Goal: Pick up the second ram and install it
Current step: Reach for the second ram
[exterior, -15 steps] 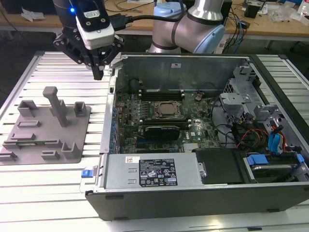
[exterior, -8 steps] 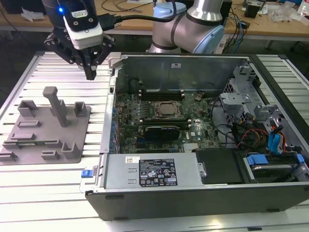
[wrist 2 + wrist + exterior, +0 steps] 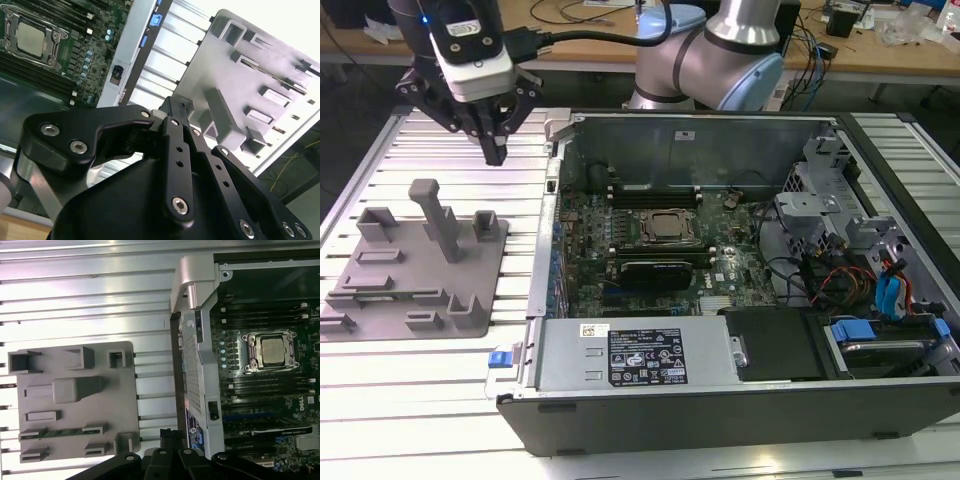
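Note:
The second ram [image 3: 62, 432] is a thin green stick standing on its long edge on the grey fixture plate [image 3: 100, 390], held between two small end blocks. My gripper [image 3: 495, 152] hangs above the slatted table, beyond the fixture's far edge and just outside the open computer case's wall on the exterior view's left. Its black fingers [image 3: 175, 107] are shut together, tip to tip, with nothing between them. In the first wrist view the fingertips [image 3: 170, 436] sit apart from the ram, between the fixture and the case wall.
The open case [image 3: 720, 400] holds a motherboard with a CPU socket [image 3: 668, 227] and black memory slots [image 3: 655, 188] on both sides of it. A black expansion card [image 3: 655, 270] lies nearer the power supply. A tall post [image 3: 438, 215] rises from the fixture.

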### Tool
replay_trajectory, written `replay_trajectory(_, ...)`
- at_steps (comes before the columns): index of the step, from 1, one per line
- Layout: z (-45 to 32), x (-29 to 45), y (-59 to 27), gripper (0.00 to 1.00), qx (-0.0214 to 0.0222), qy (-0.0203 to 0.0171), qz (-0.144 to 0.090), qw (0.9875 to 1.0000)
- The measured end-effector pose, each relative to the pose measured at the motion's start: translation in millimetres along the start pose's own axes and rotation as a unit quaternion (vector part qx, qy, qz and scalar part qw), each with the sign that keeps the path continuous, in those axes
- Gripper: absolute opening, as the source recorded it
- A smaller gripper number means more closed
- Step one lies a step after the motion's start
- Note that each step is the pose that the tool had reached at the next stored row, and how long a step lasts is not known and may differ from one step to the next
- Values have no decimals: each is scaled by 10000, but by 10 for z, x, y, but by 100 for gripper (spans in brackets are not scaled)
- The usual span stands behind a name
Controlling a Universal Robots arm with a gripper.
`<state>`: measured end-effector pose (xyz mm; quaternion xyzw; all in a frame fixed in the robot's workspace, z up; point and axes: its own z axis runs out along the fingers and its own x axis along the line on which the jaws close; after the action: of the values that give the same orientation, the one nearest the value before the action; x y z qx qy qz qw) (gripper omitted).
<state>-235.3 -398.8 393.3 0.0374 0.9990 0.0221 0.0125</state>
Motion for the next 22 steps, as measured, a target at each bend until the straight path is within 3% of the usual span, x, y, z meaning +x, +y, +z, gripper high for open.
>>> replay_trajectory(4, -2, 70, -5, 8, 0, 0, 0, 10000)
replay_trajectory(22, -13, 544, -41, 8, 0, 0, 0, 10000)
